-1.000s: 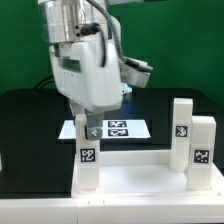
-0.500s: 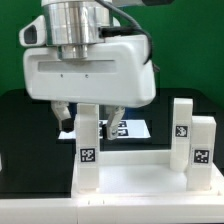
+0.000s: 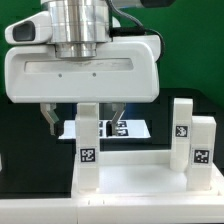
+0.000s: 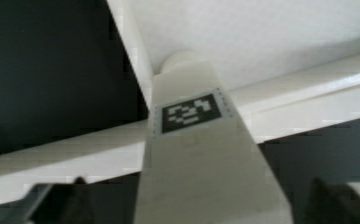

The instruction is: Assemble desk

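Observation:
The white desk tabletop [image 3: 135, 180] lies flat at the front with three blocky tagged legs standing up from it: one at the exterior view's front left [image 3: 88, 150] and two at the right [image 3: 182, 125] [image 3: 203, 145]. My gripper [image 3: 84, 118] is open and hangs over the front left leg, with one finger [image 3: 50, 118] on each side of its top and a gap to the leg on both sides. In the wrist view the leg [image 4: 198, 130] with its tag runs up between my gripper's [image 4: 195, 205] dark fingertips [image 4: 52, 200], with the tabletop [image 4: 283, 40] behind.
The marker board [image 3: 128, 128] lies on the black table behind the desk, partly hidden by the leg and my fingers. A green wall stands at the back. The white table edge [image 3: 40, 205] runs along the front.
My gripper has turned so its broad face is toward the camera and has opened a little wider. Its open fingers now straddle the top of the front left leg. The desk has not moved.

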`<state>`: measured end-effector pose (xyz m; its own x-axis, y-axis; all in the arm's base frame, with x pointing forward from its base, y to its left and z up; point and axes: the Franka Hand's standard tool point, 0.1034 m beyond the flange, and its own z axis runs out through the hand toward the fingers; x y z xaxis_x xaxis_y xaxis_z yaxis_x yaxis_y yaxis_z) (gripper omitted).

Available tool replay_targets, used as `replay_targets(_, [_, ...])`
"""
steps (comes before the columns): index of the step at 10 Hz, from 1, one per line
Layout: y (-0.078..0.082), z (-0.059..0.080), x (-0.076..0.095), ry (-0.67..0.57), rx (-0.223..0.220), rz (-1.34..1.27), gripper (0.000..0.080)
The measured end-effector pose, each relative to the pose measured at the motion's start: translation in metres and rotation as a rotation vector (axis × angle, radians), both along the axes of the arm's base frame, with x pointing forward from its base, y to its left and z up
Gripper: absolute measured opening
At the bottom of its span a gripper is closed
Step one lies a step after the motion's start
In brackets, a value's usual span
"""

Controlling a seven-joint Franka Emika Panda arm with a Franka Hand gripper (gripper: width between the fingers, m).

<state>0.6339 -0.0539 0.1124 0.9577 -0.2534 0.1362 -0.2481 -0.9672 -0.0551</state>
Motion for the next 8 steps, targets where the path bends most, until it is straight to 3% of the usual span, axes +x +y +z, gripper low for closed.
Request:
replay_targets(1, [0.0, -0.0001, 0.0, 0.0, 0.0, -0.002, 0.0424])
replay_targets(2, [0.0004, -0.0003, 0.0, 0.001, 0.014, -0.082, 0.0424])
replay_targets(3, [0.0005, -0.0005, -0.0001, 0.003, 0.028, -0.171, 0.0282])
replay_targets(7, [-0.002, 0.0, -0.002, 0.014, 0.084, -0.639, 0.0284])
replay_targets(8, [-0.0039, -0.0014, -0.0038, 0.016, 0.119, -0.793, 0.0284])
